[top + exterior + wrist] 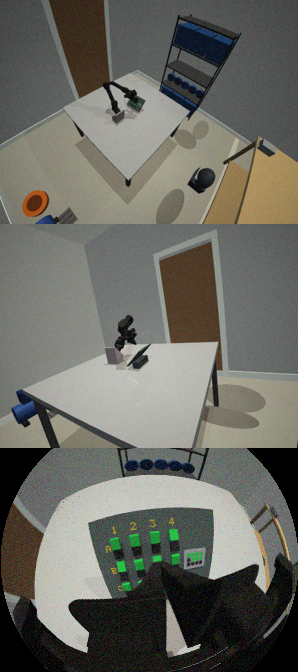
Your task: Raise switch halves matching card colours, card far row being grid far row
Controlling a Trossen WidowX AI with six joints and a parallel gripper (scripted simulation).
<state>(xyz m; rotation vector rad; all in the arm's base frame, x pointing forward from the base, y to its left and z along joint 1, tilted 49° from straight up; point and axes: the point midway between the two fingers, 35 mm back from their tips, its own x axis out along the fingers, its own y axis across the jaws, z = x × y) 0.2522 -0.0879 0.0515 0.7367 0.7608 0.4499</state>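
The grey-green switch panel (141, 101) (137, 355) (100, 538) stands tilted on a dark base on the white table (140, 140) (155, 389). In the wrist view it shows columns marked 1 to 4 and three rows of green and dark grey rocker switches (135, 539). The small card (193, 558) lies at the right edge of the grid. My gripper (133, 99) (132, 341) (158, 565) is shut with nothing in it. Its fingertips sit low over the middle and near rows around the third column and hide the switches there. I cannot tell whether the tips touch a switch.
A grey block (118, 116) (113, 356) stands by the arm's base, next to the panel. A dark shelf rack (200, 65) (162, 451) with blue boxes stands beyond the table. A brown door (193, 299) is behind the arm.
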